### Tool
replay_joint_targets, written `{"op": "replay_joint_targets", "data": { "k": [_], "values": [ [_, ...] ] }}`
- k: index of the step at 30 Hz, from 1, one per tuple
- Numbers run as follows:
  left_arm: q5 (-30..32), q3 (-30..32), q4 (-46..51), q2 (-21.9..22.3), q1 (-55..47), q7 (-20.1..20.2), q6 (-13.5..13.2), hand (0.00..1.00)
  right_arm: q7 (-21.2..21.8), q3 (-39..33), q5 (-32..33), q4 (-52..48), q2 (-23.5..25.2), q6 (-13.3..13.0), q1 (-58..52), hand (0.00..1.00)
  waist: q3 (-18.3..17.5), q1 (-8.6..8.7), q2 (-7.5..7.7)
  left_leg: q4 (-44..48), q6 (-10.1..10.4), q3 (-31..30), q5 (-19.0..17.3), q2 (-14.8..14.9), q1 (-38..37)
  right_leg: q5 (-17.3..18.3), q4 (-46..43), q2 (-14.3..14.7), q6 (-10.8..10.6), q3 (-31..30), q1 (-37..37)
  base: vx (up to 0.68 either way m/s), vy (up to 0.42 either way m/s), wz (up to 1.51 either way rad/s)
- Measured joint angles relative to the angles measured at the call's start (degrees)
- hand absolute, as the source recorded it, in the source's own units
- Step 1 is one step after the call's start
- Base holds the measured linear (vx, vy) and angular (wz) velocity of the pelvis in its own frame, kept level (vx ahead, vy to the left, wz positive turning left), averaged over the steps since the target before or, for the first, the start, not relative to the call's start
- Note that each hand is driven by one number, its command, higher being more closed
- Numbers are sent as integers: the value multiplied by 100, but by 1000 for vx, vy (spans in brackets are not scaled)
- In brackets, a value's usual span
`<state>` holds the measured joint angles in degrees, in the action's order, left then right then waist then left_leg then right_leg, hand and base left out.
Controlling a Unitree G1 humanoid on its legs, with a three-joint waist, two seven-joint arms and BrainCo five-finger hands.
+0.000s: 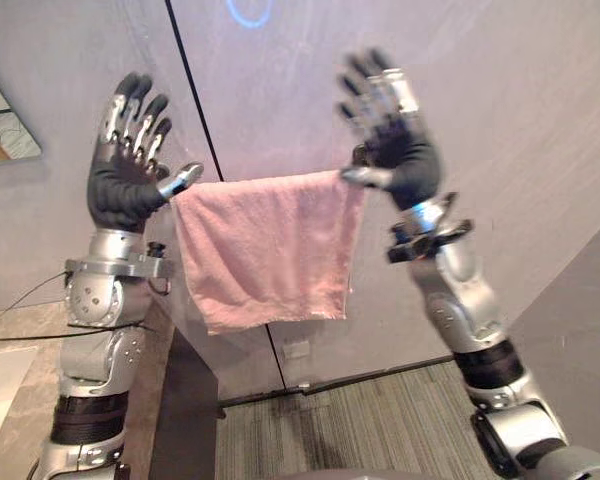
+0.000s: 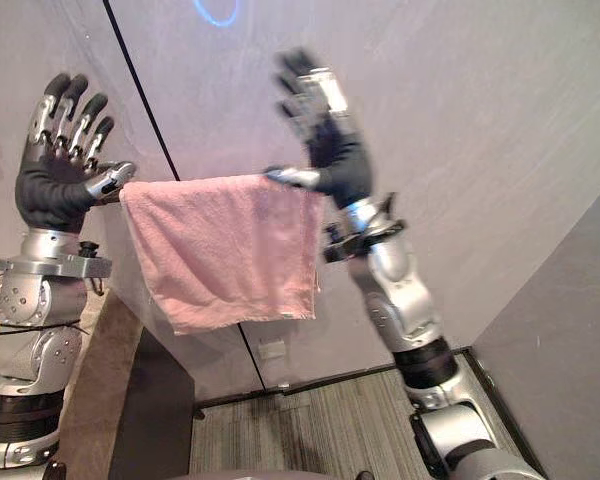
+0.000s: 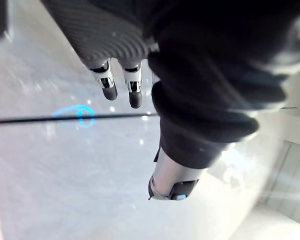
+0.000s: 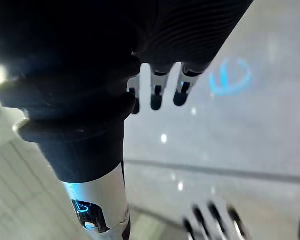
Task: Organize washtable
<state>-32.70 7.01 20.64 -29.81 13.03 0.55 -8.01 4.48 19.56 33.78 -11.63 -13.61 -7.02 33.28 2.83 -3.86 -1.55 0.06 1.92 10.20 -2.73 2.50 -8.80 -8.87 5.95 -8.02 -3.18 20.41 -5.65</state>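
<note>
You look to be at the release: towel (image 1: 265,250) hung, left hand (image 1: 120,190) and right hand (image 1: 405,155) spread wide, gripping nothing; next, withdraw without snagging.

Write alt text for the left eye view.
A pink towel hangs in front of a grey wall, its top edge level between the raised left hand and right hand. Both hands have straight, spread fingers, each thumb at a top corner of the towel.
</note>
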Motion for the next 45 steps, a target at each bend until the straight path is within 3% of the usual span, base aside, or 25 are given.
{"op": "replay_joint_targets", "data": {
  "k": [2, 6, 11, 17, 23, 28, 38, 45],
  "values": [
    [-160, -204, 109, 16, 62, 63, -18, 0, 336, 647, 62, 224, 181, 73, 279, 0, -19, -10, 10, 28, 0, 11, 3, 10, -6, -8, -1, 11, 4, -3, -14, 34, 16, 0],
    [-274, -277, 133, 19, 57, 134, -18, 0, 678, 877, 247, 380, 235, 120, 290, 0, -51, -21, 63, 27, -1, 4, 3, -5, -9, -13, -2, 9, -3, 14, -28, 20, 16, 2],
    [-388, -576, 72, 37, -212, 605, -20, 0, 981, 1314, 625, 530, 70, 120, 286, 0, -60, 14, 77, -11, -3, 43, 2, -20, -111, -14, 0, -5, -14, -18, -91, -5, 23, -4],
    [-784, -803, -120, 241, -891, 1150, 38, 0, 1215, 1516, 716, 598, -53, 124, 107, 0, -61, 40, 79, -110, 35, 97, 20, -15, -85, 19, 0, 3, 8, -22, -9, -5, 3, -1],
    [-940, -1275, -531, 237, -1633, 1816, 327, 0, 1334, 1526, 719, 685, -441, 237, -578, 0, -89, 65, 121, -116, 47, 112, 11, -10, 13, 15, 0, 11, -8, -48, 114, 8, 5, -2],
    [-939, -1481, -870, 232, -1856, 2044, 445, 0, 1484, 1530, 776, 780, -618, 346, -859, 0, -94, 138, 143, -103, 22, 148, 23, 7, 125, 5, -1, 36, -7, -140, 273, 48, 10, -8],
    [-880, -1535, -1690, 272, -1373, 1810, 492, 0, 1523, 1431, 893, 790, -487, 347, -856, 0, 34, 124, 233, 70, 22, 252, 23, 59, 825, -112, -27, 98, 70, -261, 942, 3, -4, -6],
    [-784, -1129, -1898, 479, -882, 1538, 486, 0, 1403, 1033, 886, 794, -288, 345, -748, 0, 280, 151, 236, 74, 19, 430, 13, 59, 1015, -154, -28, 116, 74, -437, 1222, -1, 3, -13]
  ]
}}
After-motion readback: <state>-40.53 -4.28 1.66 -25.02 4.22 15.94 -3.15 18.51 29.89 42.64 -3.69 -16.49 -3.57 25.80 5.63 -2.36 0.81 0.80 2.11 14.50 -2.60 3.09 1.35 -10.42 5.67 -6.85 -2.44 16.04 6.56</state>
